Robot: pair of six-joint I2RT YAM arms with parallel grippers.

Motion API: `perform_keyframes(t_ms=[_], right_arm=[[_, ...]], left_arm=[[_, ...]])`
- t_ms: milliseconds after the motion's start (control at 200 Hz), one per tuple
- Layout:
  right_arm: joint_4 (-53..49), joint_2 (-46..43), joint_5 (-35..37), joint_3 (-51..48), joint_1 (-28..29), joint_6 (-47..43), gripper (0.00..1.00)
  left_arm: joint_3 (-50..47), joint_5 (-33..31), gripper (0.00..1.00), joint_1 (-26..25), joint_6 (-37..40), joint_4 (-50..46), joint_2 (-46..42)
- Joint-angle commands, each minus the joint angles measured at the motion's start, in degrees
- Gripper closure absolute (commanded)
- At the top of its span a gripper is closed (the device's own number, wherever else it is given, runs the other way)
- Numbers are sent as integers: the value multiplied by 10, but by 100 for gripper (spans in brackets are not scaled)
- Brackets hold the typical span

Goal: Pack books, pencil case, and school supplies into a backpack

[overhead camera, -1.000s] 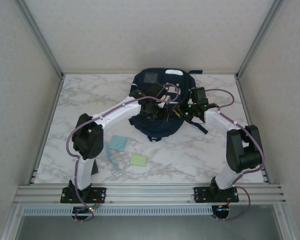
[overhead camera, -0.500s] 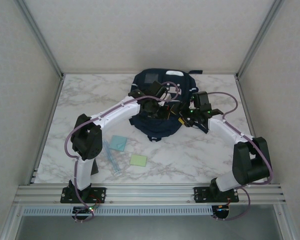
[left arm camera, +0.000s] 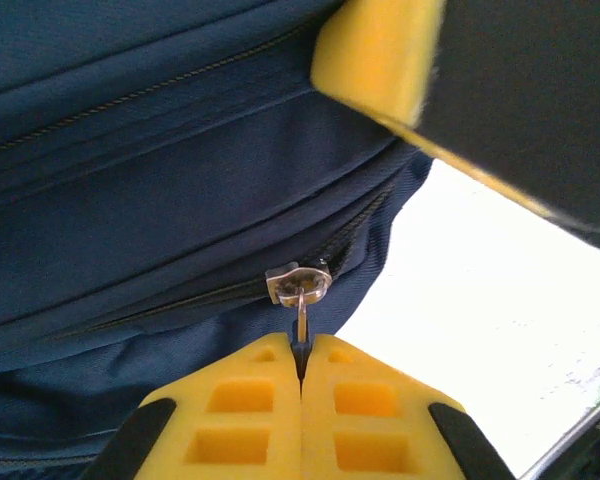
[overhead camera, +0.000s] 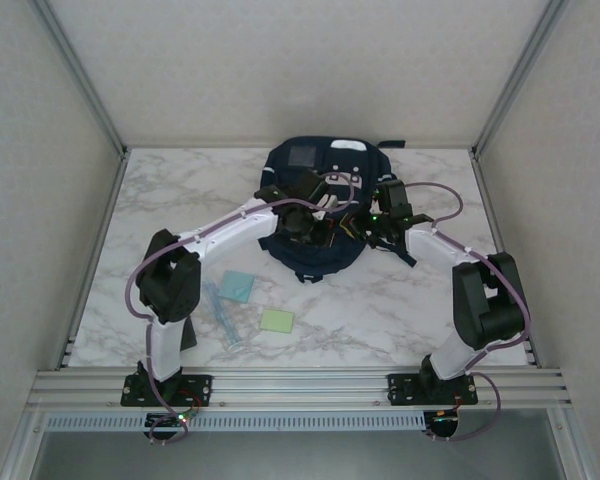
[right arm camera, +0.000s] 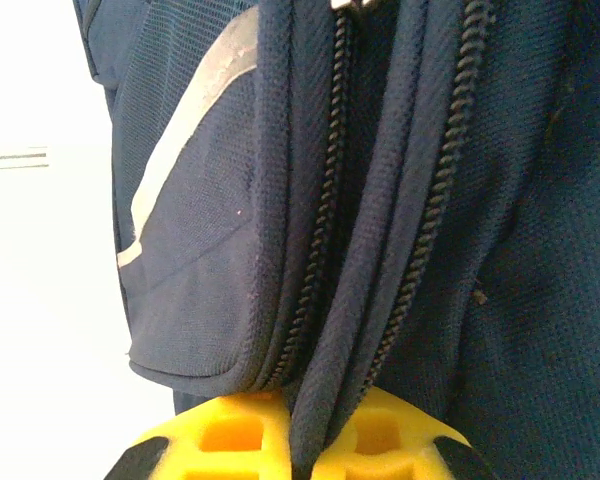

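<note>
At the lower left of centre in the top view, the light-blue pad point(overhead camera: 239, 286), the translucent sticks point(overhead camera: 225, 318) and the pale-green pad point(overhead camera: 276, 320) are lying on the marble surface point(overhead camera: 430, 320) just where they were a second ago, well apart from the bag and not yet packed. Further right, the left fingers point(left arm camera: 292, 352) are pressing fully together, as they have been throughout, pinching the stem of the clear zipper pull point(left arm camera: 300, 284) at the lower middle of the left wrist view, with navy cloth filling the frame above it. The backpack point(overhead camera: 315, 170) is sitting at the upper centre of the surface, its position unchanged. The real change is on the right. Half a second ago the right arm was swinging its elbow outward and standing slightly off the bag; now it is leaning back in against the backpack's right flank. The right fingers point(right arm camera: 268, 418) are closing tight on a zipper-edged fold point(right arm camera: 320, 300) of navy fabric, which is running down between two tracks of zipper teeth at the centre of the right wrist view. That reads as a fresh grip on the opening's edge, so one arm is anchoring the cloth while the other is set to draw the slider. By my judgement the task is still at the opening stage. How far the zipper is already parted I cannot tell.
</note>
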Motion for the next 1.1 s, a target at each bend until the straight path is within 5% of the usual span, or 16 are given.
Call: perform_keyframes(t_ms=[0, 410, 676, 831, 876, 1096], right_arm=[[-27, -31, 90, 11, -14, -54, 100], [-91, -62, 102, 32, -64, -118, 100], [-140, -2, 102, 133, -95, -155, 100], [-187, -24, 80, 152, -96, -153, 29], [-200, -45, 74, 144, -96, -152, 16], [-232, -161, 44, 54, -93, -133, 12]], left_arm=[[-31, -23, 100, 39, 40, -71, -58], [-112, -127, 100, 184, 45, -99, -96], [-87, -19, 100, 91, 42, -35, -165], [-65, 26, 100, 44, 10, 17, -143], [-50, 31, 100, 37, 8, 27, -125], [24, 23, 100, 21, 14, 24, -53]])
